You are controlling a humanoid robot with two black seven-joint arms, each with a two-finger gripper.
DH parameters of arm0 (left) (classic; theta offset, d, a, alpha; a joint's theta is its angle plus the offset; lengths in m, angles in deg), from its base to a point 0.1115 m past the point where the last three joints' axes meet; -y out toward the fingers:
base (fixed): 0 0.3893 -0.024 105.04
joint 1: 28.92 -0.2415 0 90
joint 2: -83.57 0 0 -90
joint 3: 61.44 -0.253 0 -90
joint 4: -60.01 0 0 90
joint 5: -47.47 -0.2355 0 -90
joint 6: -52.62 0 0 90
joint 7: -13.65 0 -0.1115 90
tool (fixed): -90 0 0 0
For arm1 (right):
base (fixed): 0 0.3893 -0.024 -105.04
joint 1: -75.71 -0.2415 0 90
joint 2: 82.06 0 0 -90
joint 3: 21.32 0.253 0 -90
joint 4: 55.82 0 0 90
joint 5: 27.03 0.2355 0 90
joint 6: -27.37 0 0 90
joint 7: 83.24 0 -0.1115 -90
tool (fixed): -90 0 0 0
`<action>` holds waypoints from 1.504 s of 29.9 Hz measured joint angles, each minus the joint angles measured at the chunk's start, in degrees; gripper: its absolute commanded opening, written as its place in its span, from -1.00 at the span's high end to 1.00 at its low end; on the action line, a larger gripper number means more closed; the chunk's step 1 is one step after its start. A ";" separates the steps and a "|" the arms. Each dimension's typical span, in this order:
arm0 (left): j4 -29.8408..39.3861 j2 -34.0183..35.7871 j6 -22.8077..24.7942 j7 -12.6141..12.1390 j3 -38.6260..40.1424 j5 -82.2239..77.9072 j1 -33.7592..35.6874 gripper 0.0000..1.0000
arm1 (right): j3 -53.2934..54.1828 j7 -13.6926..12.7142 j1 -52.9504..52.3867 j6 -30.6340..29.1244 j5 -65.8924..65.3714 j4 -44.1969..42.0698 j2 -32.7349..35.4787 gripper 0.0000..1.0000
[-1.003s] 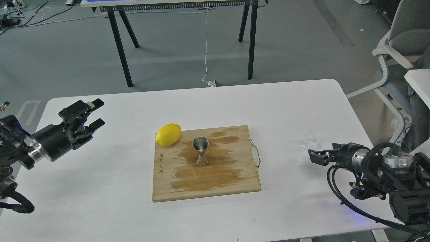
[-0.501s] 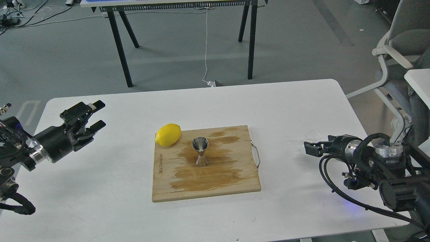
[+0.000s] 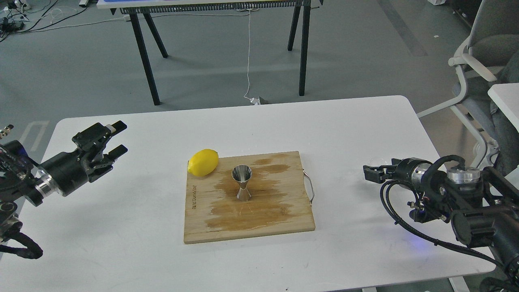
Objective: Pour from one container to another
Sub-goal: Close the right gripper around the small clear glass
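Sliding forward and leftward since a second ago, the right gripper [image 3: 369, 173] now reaches the thin clear glass cup [image 3: 378, 163], standing right of the wooden board [image 3: 275, 219]; its finger gap cannot be told. Hourglass steel jigger [image 3: 242, 183] stands upright mid-board. Left gripper [image 3: 116, 139] waits agape, far off.

Bright, even overhead light; you get a sharp frame edge to edge. Soft, faint shadows under the cutting board [image 3: 248, 198] and lemon [image 3: 203, 162]. White bench [image 3: 121, 227] nearly blown out, so the glass cup [image 3: 376, 163] barely reads. Small blue glow at right.
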 measured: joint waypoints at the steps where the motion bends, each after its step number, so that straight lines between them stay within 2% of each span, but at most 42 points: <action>1: 0.00 0.00 0.00 0.00 0.00 0.02 -0.04 -0.85 | 0.00 0.02 -0.22 0.00 -0.01 -0.31 -0.07 -0.90; 11: 0.00 0.00 0.00 0.00 0.01 0.04 -0.08 -0.85 | -0.35 0.04 -0.83 -0.04 -1.74 -1.91 -1.71 -0.79; 34: -1.06 -0.05 0.00 0.00 0.00 0.07 -0.18 -0.85 | -2.07 -0.08 -0.68 -0.40 -3.30 -1.62 -1.95 0.02; 45: -1.05 0.01 0.00 0.00 0.01 0.06 -0.75 -0.85 | -2.38 -0.09 -0.68 -0.50 -3.36 -1.45 -1.95 0.13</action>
